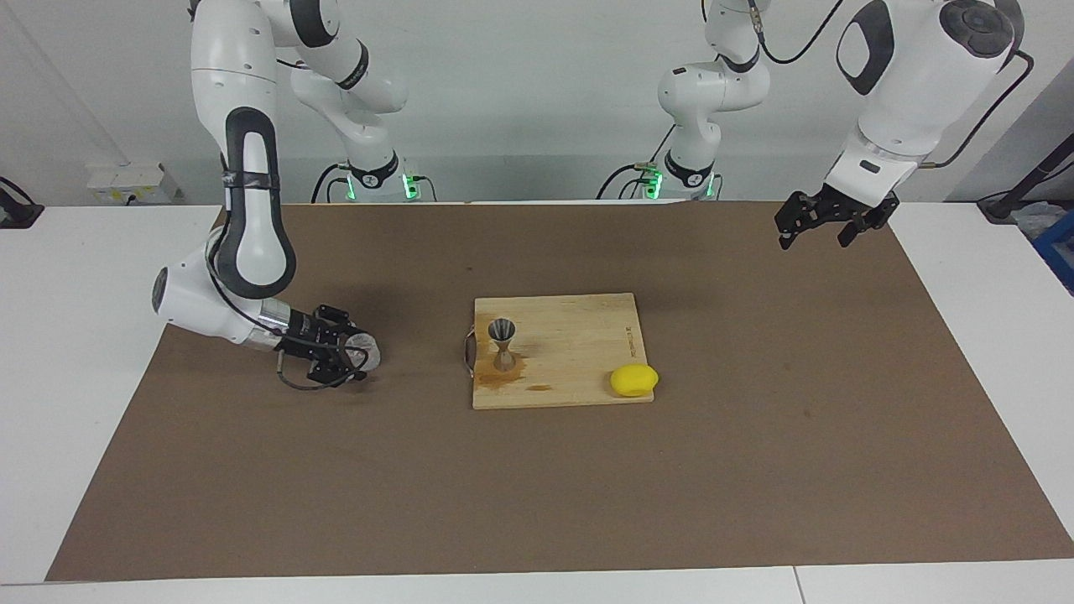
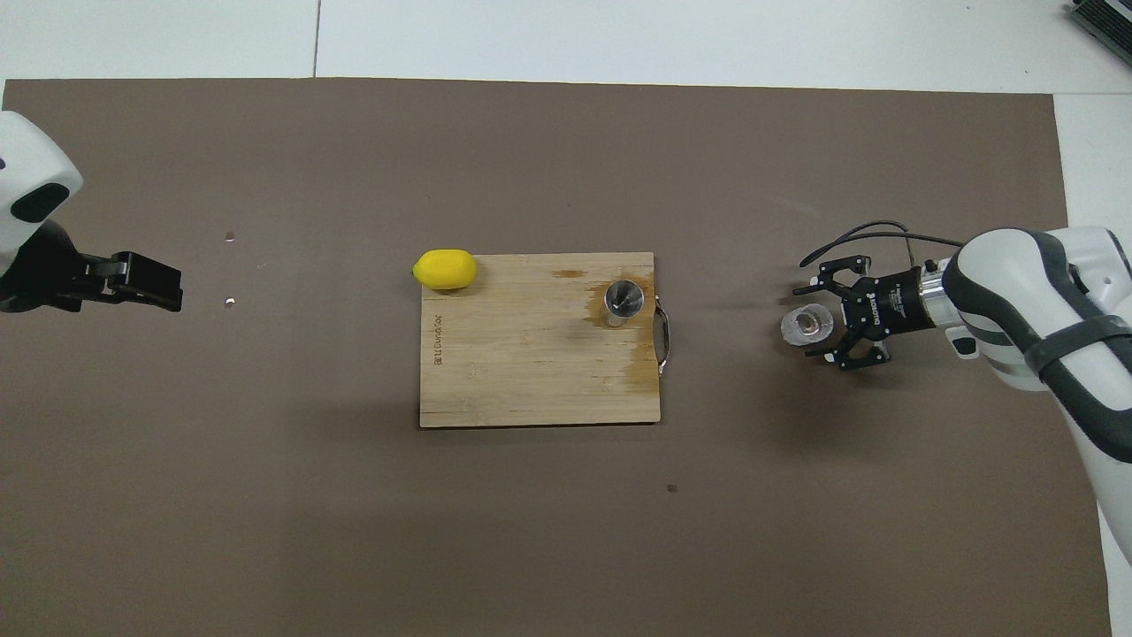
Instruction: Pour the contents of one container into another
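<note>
The small clear cup [image 1: 366, 352] [image 2: 806, 325] stands upright on the brown mat toward the right arm's end of the table. My right gripper [image 1: 351, 352] [image 2: 818, 324] is low and slants down beside it. It is open, with one finger on each side of the cup and a little gap showing. The silvery hourglass jigger [image 1: 503, 342] [image 2: 624, 301] stands upright on the wooden cutting board [image 1: 579, 335] [image 2: 531, 372], near its metal handle. My left gripper [image 1: 815, 228] [image 2: 168, 287] hangs open and empty, high over the mat at the left arm's end.
A yellow lemon [image 1: 633, 380] [image 2: 446, 269] rests at the board's corner farthest from the robots, toward the left arm's end. A brown stain marks the board around the jigger. The brown mat [image 1: 537, 486] covers most of the white table.
</note>
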Controlling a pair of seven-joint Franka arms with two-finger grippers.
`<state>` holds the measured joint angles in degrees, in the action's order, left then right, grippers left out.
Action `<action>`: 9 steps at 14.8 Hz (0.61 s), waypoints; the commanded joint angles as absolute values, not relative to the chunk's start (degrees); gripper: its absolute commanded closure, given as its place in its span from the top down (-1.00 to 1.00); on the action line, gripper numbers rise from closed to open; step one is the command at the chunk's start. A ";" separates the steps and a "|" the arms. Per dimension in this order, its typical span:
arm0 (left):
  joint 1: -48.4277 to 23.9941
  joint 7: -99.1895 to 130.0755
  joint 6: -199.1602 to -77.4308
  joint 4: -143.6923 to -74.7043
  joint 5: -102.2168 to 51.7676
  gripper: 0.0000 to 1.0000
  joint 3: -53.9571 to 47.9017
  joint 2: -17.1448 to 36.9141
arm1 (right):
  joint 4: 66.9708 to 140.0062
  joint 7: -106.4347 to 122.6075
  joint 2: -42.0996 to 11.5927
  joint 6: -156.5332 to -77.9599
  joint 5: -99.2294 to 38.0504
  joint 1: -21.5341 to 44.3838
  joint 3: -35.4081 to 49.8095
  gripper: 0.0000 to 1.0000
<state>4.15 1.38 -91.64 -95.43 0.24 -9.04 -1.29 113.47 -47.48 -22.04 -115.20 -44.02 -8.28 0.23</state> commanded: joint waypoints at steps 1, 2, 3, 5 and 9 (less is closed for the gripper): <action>3.78 -0.18 -90.44 -96.86 -0.53 1.00 -8.35 -4.31 | 115.14 -45.79 -20.74 -116.28 -45.88 -8.17 0.26 0.35; 3.78 -0.18 -88.79 -95.99 -0.44 1.00 -8.35 -4.31 | 115.05 -45.97 -20.66 -116.28 -45.88 -8.09 0.26 -0.12; 3.87 -0.35 -87.12 -94.76 -0.53 1.00 -8.35 -4.13 | 114.87 -46.23 -20.65 -116.28 -45.88 -8.09 0.26 -0.45; 3.95 -0.35 -87.36 -94.22 -0.61 1.00 -8.35 -4.04 | 114.79 -46.67 -20.48 -116.37 -45.88 -8.00 0.26 -0.90; 4.04 0.08 -87.36 -93.96 -2.10 1.00 -8.26 -4.04 | 114.35 -53.94 -18.46 -117.68 -45.88 -5.99 0.26 -1.00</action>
